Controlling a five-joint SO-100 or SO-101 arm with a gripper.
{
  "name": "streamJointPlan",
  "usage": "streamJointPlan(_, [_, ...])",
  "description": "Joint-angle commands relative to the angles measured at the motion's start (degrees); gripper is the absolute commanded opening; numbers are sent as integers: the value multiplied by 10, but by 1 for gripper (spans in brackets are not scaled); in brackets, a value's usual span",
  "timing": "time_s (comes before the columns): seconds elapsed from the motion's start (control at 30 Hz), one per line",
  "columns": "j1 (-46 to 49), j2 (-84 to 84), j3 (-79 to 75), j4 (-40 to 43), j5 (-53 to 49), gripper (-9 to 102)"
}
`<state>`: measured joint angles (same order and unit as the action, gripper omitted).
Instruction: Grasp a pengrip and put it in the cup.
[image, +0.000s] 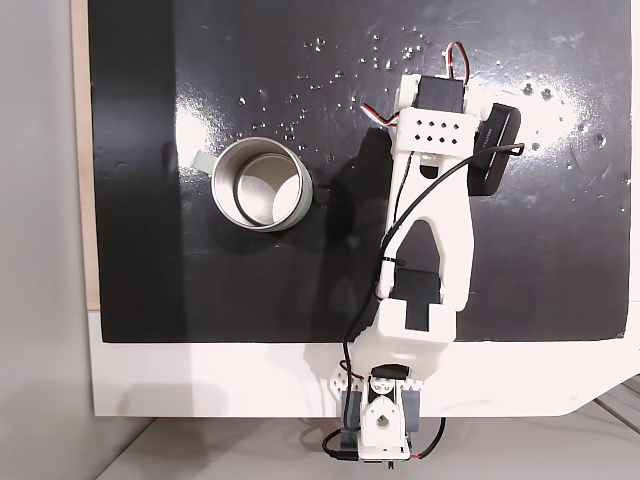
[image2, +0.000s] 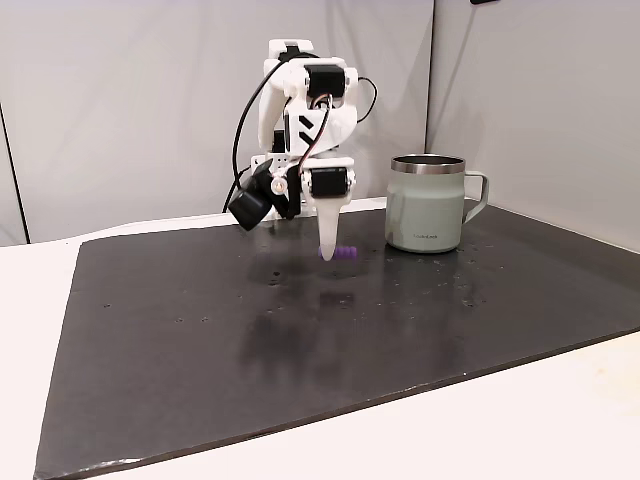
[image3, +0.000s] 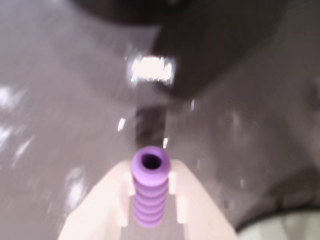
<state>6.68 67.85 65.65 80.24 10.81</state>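
Observation:
The pengrip (image3: 149, 192), a small light-purple ribbed tube, sits between my gripper's (image3: 150, 172) cream fingers (image3: 102, 205), with its open end pointing toward the wrist camera. In a fixed view the gripper (image2: 328, 252) points straight down and is shut on the pengrip (image2: 346, 253) close to the black mat; whether it touches the mat I cannot tell. The metal cup (image2: 425, 210) stands upright just right of the gripper there. From above, the cup (image: 300, 197) is left of the arm's wrist (image: 432, 125), which hides the fingers and the pengrip.
A black mat (image: 250, 300) covers the white table (image: 200, 375). Small white specks (image: 300, 100) lie scattered at the top of the mat. A black camera (image: 495, 150) is mounted on the wrist. The arm's base (image: 380, 415) stands at the table's near edge.

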Motion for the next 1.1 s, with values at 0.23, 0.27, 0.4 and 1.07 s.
streamJointPlan(0.23, [-37,174,-97,77,4,0])
streamJointPlan(0.27, [-40,183,-105,83,4,0])
streamJointPlan(0.4, [-59,202,-143,111,4,0])
streamJointPlan(1.07, [-232,220,-154,171,-91,0])
